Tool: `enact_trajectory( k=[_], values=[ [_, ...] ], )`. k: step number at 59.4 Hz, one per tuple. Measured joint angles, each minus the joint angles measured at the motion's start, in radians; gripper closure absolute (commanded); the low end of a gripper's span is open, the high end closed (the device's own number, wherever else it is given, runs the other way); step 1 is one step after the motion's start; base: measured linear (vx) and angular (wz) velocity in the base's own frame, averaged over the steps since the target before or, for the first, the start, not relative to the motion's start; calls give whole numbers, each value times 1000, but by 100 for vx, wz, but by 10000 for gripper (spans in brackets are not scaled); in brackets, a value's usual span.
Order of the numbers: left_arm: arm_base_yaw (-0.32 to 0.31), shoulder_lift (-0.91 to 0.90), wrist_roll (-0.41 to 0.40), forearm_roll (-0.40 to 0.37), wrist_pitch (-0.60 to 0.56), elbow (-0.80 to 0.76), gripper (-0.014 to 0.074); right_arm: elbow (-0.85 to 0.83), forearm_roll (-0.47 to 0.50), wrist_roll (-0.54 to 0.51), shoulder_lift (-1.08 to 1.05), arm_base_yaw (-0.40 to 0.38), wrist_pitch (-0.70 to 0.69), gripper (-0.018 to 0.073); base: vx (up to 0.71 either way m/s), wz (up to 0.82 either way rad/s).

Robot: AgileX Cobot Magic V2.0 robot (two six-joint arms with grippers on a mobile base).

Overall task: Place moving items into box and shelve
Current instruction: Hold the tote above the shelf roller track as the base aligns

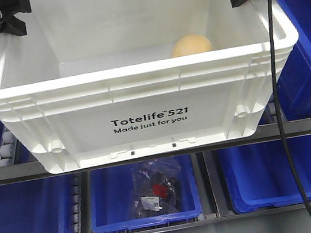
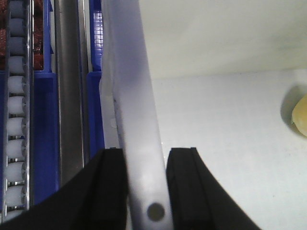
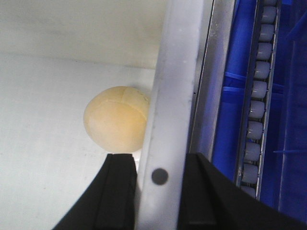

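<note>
Both grippers, left [image 2: 146, 191] and right [image 3: 158, 191], have their jaws clamped on the crate [image 1: 142, 104] rim, yellow ball [image 1: 191, 45] sitting inside.

The light is bright and cool. It washes out the big off-white plastic crate [image 1: 142, 104], so its inside walls look almost plain white. Both wrist views are soft and blurry up close. The yellow-orange soft ball [image 3: 115, 120] casts a faint gray shadow. The blue plastic bins [image 1: 280, 177] underneath look darker.
</note>
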Motion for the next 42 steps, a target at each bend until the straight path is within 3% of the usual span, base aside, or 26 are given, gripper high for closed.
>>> enact_trajectory(
  k=[42],
  values=[
    [0, 0, 0, 0, 0, 0, 610, 0, 0, 0, 0, 0, 0, 572, 0, 0]
  ],
)
